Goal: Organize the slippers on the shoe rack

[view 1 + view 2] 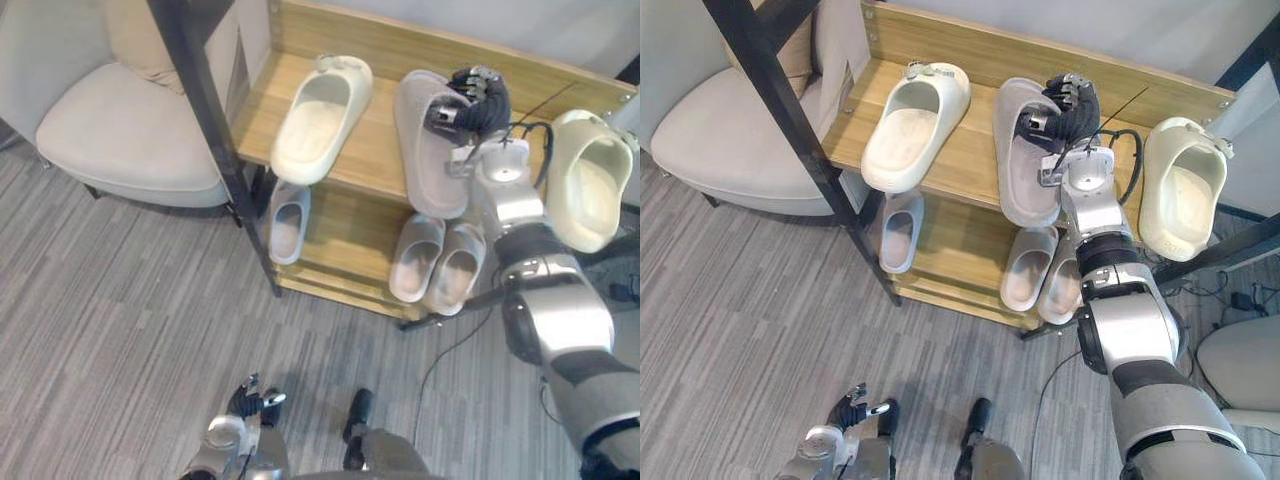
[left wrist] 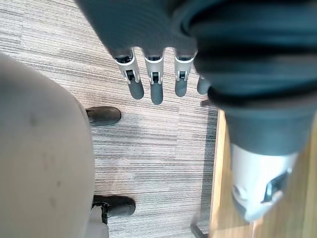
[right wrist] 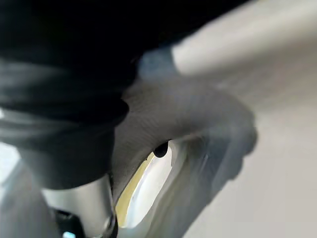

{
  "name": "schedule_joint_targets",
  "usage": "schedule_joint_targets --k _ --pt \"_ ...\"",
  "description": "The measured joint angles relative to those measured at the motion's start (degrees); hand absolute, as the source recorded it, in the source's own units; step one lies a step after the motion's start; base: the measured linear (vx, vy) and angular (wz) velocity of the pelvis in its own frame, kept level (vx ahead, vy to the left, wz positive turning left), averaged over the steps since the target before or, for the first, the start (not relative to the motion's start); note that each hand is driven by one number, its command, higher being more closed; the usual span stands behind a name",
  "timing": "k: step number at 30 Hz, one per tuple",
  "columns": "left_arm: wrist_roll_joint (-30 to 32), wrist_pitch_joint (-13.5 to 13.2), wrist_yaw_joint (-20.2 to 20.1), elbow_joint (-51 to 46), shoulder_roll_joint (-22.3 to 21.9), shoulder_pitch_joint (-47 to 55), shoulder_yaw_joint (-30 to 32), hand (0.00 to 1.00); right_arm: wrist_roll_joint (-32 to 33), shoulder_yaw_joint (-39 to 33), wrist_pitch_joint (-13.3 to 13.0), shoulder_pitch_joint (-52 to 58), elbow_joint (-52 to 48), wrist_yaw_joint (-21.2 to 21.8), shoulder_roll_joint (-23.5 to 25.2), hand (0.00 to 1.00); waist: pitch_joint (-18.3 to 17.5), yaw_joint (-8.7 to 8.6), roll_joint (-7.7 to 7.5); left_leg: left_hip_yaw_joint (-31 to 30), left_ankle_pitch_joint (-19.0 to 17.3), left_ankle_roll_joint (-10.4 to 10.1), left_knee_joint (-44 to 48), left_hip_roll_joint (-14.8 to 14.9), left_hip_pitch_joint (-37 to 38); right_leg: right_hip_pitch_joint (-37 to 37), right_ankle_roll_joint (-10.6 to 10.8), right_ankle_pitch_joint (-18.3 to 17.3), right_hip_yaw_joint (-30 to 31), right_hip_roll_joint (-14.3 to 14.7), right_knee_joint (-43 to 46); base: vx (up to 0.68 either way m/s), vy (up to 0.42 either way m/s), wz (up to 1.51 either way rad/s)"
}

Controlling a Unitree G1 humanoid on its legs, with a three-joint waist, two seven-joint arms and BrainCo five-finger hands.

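Gripping the grey slipper (image 1: 1025, 170) on the shoe rack's (image 1: 960, 45) top shelf, the right hand (image 1: 1068, 108) had its fingers curled around the slipper's edge; the left hand (image 1: 248, 402) hung low, fingers straight and apart.

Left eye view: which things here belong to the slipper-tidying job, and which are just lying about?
Job: shoe rack; grey slipper, gripped by the right hand; left cream slipper and right cream slipper up top; lone grey slipper and grey pair on the lower shelf.
Not part: beige armchair beside the rack; idle left hand, open, near the floor.
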Motion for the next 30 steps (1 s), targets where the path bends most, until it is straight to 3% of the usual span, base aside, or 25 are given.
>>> schedule_joint_targets --k 7,15,22,27,30 --pt "0.02 0.03 0.30 -0.06 0.01 -0.31 -0.02 0.00 0.54 0.93 -0.40 2.42 -5.52 0.53 -0.13 1.00 0.36 -0.08 -0.20 0.53 -0.01 0.00 0.00 -0.03 0.18 0.01 0.00 0.00 0.31 -0.07 0.00 0.00 0.000 0.00" --pt "0.19 0.08 0.28 -0.14 -0.12 -0.37 0.01 0.00 2.56 1.95 -2.37 15.47 -24.45 0.79 -0.36 1.00 0.33 -0.42 -0.24 0.92 -0.07 0.02 0.16 -0.13 1.12 0.97 0.04 -0.02 0.72 -0.25 0.01 0.00 0.000 0.00" --pt "1.48 0.27 0.23 -0.07 -0.44 -0.10 0.20 0.00 1.15 -0.24 -3.29 28.69 -40.17 -0.16 3.89 1.00 -0.28 -1.34 -0.19 1.81 -0.08 -0.01 0.48 -0.03 1.60 1.23 0.27 0.13 1.46 -0.21 0.01 -0.01 0.007 -0.06" --pt "2.58 0.82 0.11 0.05 -1.30 1.35 0.18 0.00 -2.47 -0.06 -3.94 38.73 -50.73 -0.21 7.24 1.00 -4.10 -2.07 -0.19 3.69 -0.38 -0.02 0.54 0.05 2.60 1.28 0.51 0.31 3.27 -0.09 0.01 0.00 0.018 -0.16" --pt "3.17 0.92 0.09 0.38 -1.44 1.48 0.17 0.00 -2.96 0.12 -4.74 42.02 -54.70 -0.10 8.90 1.00 -4.42 -2.34 -0.12 4.55 -0.88 0.04 0.84 0.14 3.74 2.07 0.61 0.43 4.23 0.04 0.00 -0.01 0.020 -0.17"
